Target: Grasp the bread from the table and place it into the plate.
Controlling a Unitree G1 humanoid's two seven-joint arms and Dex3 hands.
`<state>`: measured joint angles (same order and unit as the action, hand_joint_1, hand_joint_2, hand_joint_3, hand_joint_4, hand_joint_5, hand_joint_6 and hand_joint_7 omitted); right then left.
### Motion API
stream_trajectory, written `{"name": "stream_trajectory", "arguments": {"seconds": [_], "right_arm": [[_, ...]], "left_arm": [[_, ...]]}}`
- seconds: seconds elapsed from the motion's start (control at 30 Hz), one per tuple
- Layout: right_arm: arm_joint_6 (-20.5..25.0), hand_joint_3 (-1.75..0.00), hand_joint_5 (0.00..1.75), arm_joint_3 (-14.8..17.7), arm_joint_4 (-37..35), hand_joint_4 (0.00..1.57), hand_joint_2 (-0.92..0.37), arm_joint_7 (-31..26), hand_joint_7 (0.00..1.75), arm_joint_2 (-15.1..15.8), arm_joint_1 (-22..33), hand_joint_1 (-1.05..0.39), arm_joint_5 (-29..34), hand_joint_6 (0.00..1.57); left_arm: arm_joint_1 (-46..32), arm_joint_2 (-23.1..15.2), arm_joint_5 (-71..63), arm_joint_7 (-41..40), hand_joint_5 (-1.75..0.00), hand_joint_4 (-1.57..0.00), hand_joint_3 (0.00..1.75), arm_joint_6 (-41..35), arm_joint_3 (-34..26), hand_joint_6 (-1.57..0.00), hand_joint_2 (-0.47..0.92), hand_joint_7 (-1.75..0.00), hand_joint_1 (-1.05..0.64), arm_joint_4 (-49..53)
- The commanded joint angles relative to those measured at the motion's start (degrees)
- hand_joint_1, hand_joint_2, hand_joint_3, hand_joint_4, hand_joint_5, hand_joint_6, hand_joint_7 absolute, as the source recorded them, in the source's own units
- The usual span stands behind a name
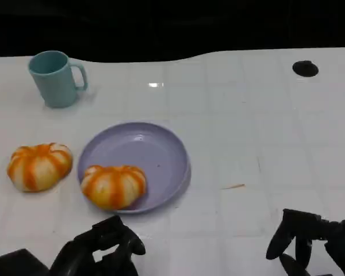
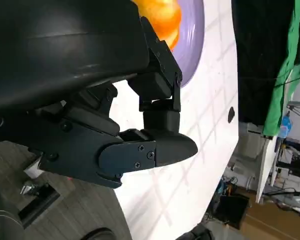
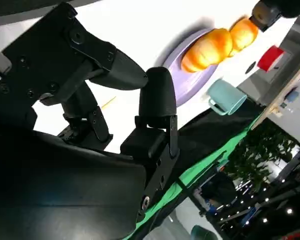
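Two round orange-and-white striped breads show in the head view. One bread lies on the white table left of the lilac plate. The other bread sits in the plate at its near left rim. My left hand hovers just in front of the plate, fingers closed, holding nothing. My right hand hangs at the table's near right, far from both breads, fingers closed and empty.
A teal mug stands at the back left. A round black hole marks the far right of the table, and a small crumb lies right of the plate. White table stretches between the plate and my right hand.
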<state>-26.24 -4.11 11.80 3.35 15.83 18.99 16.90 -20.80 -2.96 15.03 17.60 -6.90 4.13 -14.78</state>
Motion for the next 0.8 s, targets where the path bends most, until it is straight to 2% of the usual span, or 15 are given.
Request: {"name": "stream_trajectory", "arguments": {"seconds": [0.03,0.8], "right_arm": [[-1.32,-1.23,1.75,0.92,-2.16,0.87,-0.44,-2.09,1.48,-0.47,-0.96,-0.18,1.1,0.75],[-1.77,-1.2,1.75,-0.04,-4.76,0.89,-0.41,-3.48,1.38,-1.71,-2.84,-0.16,2.21,0.79]], "left_arm": [[-0.04,-0.86,-0.02,0.25,-1.75,-0.79,0.55,0.45,-0.45,-0.67,0.92,-1.45,-0.71,0.0],[0.75,-1.29,0.41,1.59,-1.75,-0.8,0.55,1.29,-1.51,-0.66,0.92,-1.46,-0.7,1.6]]}}
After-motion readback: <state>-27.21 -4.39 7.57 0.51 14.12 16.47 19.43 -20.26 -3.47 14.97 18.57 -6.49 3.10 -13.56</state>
